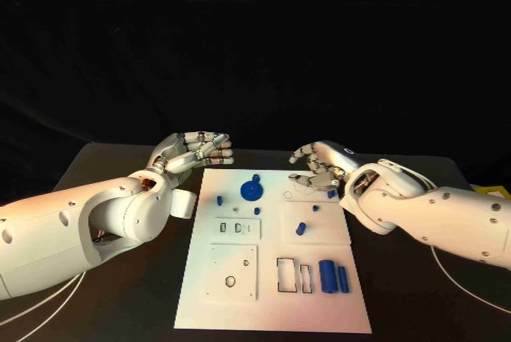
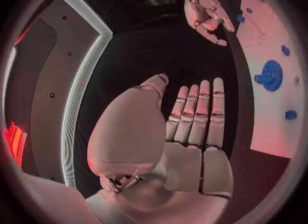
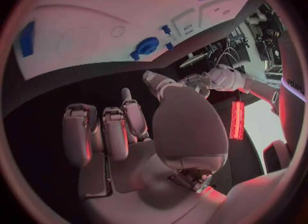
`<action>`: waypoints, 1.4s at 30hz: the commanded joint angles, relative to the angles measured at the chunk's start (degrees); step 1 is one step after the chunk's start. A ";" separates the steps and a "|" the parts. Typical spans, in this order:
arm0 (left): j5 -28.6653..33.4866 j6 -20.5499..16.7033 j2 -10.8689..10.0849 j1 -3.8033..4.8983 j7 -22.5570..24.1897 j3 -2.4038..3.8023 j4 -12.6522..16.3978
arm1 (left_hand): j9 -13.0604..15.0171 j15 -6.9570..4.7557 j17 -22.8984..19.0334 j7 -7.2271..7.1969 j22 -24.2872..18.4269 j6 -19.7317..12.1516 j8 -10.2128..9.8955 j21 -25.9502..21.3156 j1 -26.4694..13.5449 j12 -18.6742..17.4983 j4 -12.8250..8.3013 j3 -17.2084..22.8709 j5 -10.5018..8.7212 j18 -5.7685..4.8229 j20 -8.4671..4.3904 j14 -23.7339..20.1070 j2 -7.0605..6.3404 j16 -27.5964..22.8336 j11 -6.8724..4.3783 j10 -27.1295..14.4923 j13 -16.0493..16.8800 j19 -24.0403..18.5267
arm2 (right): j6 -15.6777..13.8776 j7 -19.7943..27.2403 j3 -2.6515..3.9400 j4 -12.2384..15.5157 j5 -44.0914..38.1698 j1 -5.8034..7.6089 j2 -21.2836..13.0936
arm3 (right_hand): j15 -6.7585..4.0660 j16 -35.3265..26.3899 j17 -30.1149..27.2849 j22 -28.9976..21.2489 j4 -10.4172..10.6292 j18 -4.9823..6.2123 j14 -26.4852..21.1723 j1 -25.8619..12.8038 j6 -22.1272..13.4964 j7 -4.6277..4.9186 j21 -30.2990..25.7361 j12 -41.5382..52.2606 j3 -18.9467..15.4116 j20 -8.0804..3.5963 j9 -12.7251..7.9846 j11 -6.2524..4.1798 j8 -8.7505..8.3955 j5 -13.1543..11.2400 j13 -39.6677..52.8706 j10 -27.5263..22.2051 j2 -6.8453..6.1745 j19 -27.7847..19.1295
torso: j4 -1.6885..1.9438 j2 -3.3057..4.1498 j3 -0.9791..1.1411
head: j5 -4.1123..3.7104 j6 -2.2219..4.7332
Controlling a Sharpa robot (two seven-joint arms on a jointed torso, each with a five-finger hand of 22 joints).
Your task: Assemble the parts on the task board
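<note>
The near corners of the black surface (image 1: 128,312) are cut off by the white arms, and its far edge fades into the dark backdrop. The task board (image 1: 272,283), a flat white rectangular plate, lies in the middle of the surface, its long sides running from the near edge toward the far edge; its far right corner is partly hidden under the right hand (image 1: 317,168). Its face carries raised white panels with slots and round holes; what the smallest openings are is hard to make out. The parts are matte blue: a toothed gear (image 1: 252,190) near the board's far edge, small pegs (image 1: 221,201) beside it, a short cylinder (image 1: 301,228) mid-board, and two longer rounded bars (image 1: 334,276) standing side by side toward the near right corner. The left hand (image 1: 193,153), silver and jointed, hovers just off the board's far left corner, fingers apart and holding nothing. The right hand has its fingers curled downward, also empty.
</note>
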 commanded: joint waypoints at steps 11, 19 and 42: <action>0.29 1.81 0.45 0.02 0.67 0.04 -1.06 | -0.09 0.21 0.06 1.69 -0.10 -0.34 -0.29 -0.33 -0.38 -0.19 0.02 0.25 -0.14 0.68 0.27 -0.37 0.34 -0.29 0.34 -0.18 0.09 -0.03 | 13.70 11.36 -0.06 -2.60 13.04 0.29 -7.80 | -2.39 0.50 12.42 8.53 -3.00 -0.94 5.37 4.20 -0.24 -2.11 0.19 -0.14 -0.35 -2.19 0.62 -2.60 -0.60 0.68 0.65 0.52 -0.29 0.14 | -0.76 -0.35 0.71 | -0.07 0.11; 0.30 2.02 0.47 0.01 0.63 0.04 -1.25 | -0.09 0.21 0.06 1.68 -0.11 -0.34 -0.29 -0.34 -0.36 -0.19 0.00 0.27 -0.14 0.69 0.28 -0.37 0.35 -0.30 0.33 -0.19 0.09 -0.03 | 14.33 11.53 -0.10 -4.85 12.61 -0.87 -8.03 | -1.67 0.52 12.48 8.55 -3.48 -0.97 5.38 4.67 0.53 -1.53 0.13 -0.11 -0.18 -1.82 0.90 -1.64 -0.46 2.05 0.78 0.62 -0.21 0.14 | -0.68 -0.27 0.63 | -0.22 0.18; 0.31 2.20 0.25 0.01 0.46 0.04 -1.22 | -0.10 0.20 0.08 1.65 -0.15 -0.35 -0.31 -0.36 -0.24 -0.18 -0.08 0.35 -0.13 0.69 0.29 -0.38 0.37 -0.37 0.31 -0.19 0.09 -0.04 | 13.69 10.47 -0.18 -9.08 12.31 -3.19 -4.83 | -1.01 0.54 12.56 8.58 -3.72 -0.97 5.40 4.89 0.87 -0.66 0.09 0.14 0.27 -1.29 0.99 -0.86 -0.63 2.70 1.14 0.90 0.23 0.15 | -0.65 -0.30 0.62 | 0.55 -1.10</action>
